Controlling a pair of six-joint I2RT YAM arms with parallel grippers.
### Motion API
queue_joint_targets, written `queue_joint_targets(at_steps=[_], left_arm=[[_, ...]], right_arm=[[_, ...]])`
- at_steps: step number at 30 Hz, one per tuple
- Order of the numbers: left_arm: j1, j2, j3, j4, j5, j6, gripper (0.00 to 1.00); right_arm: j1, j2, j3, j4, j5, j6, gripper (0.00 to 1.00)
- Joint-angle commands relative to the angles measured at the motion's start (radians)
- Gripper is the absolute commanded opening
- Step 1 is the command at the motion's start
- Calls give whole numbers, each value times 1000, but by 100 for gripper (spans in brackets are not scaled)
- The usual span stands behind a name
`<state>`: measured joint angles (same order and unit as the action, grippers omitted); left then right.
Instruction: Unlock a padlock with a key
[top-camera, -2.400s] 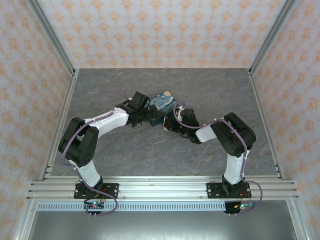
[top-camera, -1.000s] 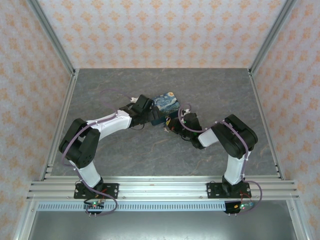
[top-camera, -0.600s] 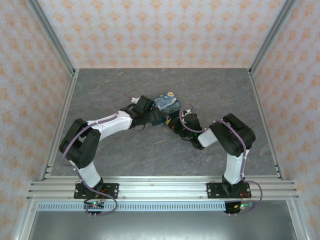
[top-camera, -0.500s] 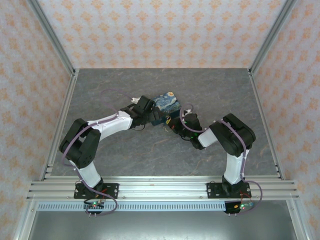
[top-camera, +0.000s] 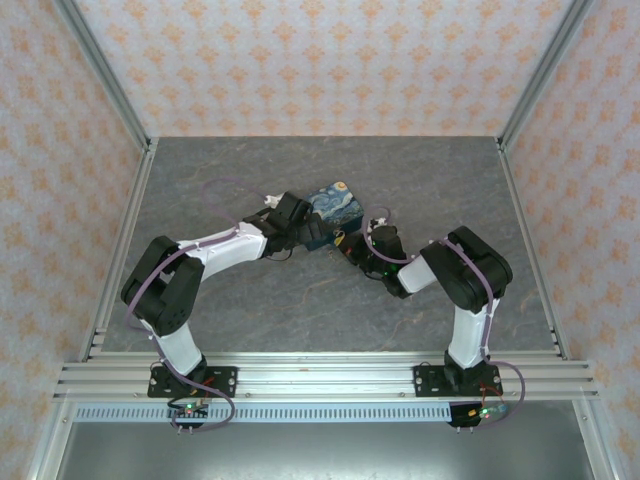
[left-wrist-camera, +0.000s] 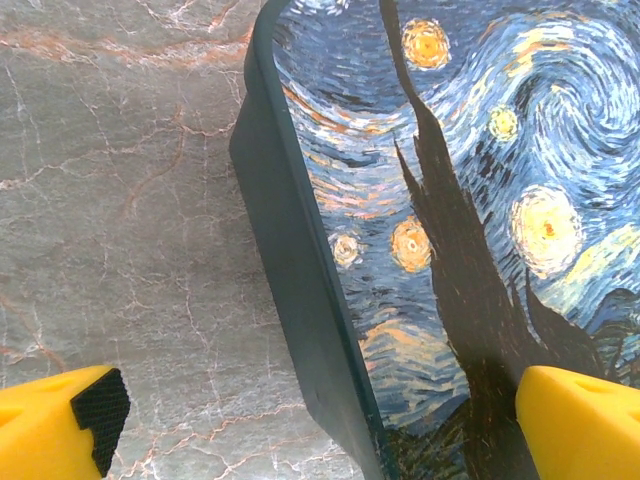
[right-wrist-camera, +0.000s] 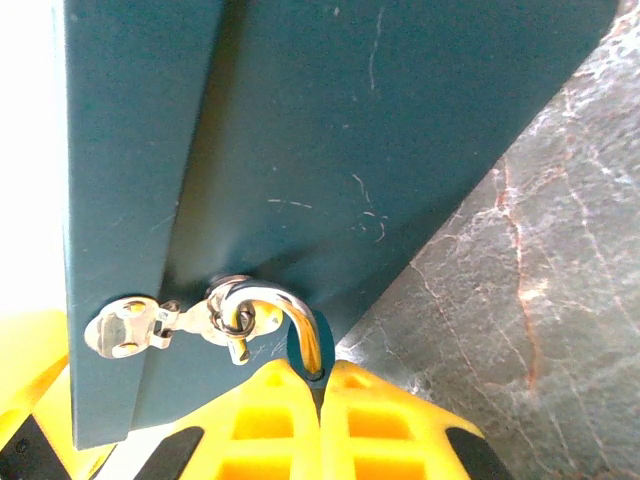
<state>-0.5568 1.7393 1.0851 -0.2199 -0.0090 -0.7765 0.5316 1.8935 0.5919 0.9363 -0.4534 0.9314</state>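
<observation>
- Fingers (right-wrist-camera: 370, 405) of the right gripper (right-wrist-camera: 320, 378), yellow, are pressed together at the bottom of the right wrist view. The silver shackle of the padlock (right-wrist-camera: 295, 312) runs down into the seam between them. They seem to be clamped on the lock, though its body is hidden.
- Fingers (left-wrist-camera: 55, 430) of the left gripper (left-wrist-camera: 320, 415) stand wide apart. One hangs over the table (left-wrist-camera: 120, 200) clear of the box wall, and the other is over the painted lid (left-wrist-camera: 480, 200).
- Just past the right fingertips, the shackle loops through a ring on a metal hasp (right-wrist-camera: 125, 327). The hasp is fixed to the dark teal wall of the box (right-wrist-camera: 400, 150).
- In the left wrist view, the lid carries a swirling blue night-sky print with yellow stars, and its edge runs up between the spread fingers.
- From above, the box sits mid-table, turned at an angle. The left gripper is at its near-left corner and the right gripper at its near-right side.
- Farthest back, a patterned orange wall (top-camera: 320, 60) closes the cell.
</observation>
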Motion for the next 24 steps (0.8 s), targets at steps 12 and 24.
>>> queue_joint_targets(at_steps=[12,24], left_arm=[[-9,80,-47,-145,-32,22,100],[-9,91,-48,-147,-32,20,100]], right_arm=[[-48,-39,33,-67,58,5,0],[-74,-36,57,-74,73,39,0]])
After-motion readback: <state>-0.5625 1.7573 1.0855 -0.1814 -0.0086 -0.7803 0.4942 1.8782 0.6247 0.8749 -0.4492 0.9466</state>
